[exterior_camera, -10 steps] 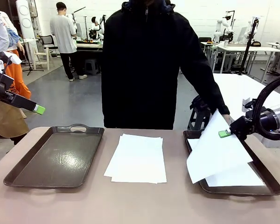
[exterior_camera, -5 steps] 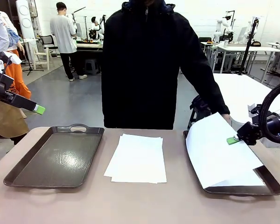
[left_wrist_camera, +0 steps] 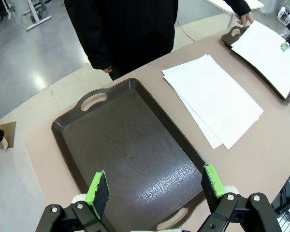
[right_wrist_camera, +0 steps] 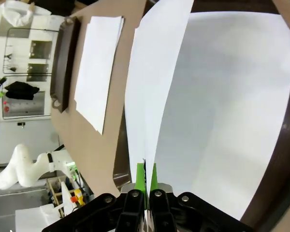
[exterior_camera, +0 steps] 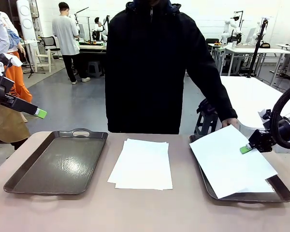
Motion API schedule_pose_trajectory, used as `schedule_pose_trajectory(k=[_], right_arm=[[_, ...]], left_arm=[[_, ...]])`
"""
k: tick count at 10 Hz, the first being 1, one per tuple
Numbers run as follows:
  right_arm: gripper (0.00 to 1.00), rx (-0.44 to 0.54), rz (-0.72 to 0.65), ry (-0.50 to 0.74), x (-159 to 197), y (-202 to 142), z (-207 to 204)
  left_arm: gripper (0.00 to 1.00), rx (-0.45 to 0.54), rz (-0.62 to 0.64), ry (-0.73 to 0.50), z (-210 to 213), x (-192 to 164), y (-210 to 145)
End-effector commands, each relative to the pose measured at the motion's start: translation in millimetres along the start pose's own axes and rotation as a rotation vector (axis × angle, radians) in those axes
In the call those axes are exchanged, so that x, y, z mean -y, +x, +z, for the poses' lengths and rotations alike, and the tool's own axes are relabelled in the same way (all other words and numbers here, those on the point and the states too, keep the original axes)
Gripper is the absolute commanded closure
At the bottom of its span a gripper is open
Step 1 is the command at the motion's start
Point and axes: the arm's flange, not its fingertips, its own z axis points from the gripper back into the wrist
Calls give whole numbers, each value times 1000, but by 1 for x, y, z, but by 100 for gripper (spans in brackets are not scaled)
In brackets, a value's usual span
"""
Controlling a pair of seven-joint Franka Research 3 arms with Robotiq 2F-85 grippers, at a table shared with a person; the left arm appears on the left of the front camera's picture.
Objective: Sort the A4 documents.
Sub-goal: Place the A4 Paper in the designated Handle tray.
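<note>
No writing, label or number can be read anywhere; the paper sheets (exterior_camera: 142, 164) look blank.

A loose, slightly fanned stack of blank white A4 sheets (exterior_camera: 141, 164) lies flat at the middle of the table (exterior_camera: 135, 212), closer to its far edge. On the right tray (exterior_camera: 251, 197) a top sheet (exterior_camera: 229, 162) lies skewed (over a second sheet (exterior_camera: 263, 186)), overhanging the tray's left rim, its right edge pinched by the right gripper (exterior_camera: 245, 149).

Mid-table: paper stack (exterior_camera: 141, 164) between left tray (exterior_camera: 19, 176) and right tray (exterior_camera: 282, 194); sheets (exterior_camera: 232, 159) on right tray; person (exterior_camera: 150, 72) behind.
</note>
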Motion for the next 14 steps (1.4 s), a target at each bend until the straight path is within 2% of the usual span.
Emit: schedule_pose_trajectory(k=[1,5,9,14], right_arm=[[99,7,-54,-50,3,4,-7],[99,20,-162,-106,29,-9,-11],[99,49,-189,-114,39,-15,-12],[99,30,-185,-123,36,-12,-17]], left_arm=[[0,9,5,-5,-2,-2,-1],[0,9,5,-5,-2,-2,-1],[0,9,5,-5,-2,-2,-1],[0,9,5,-5,-2,-2,-1]])
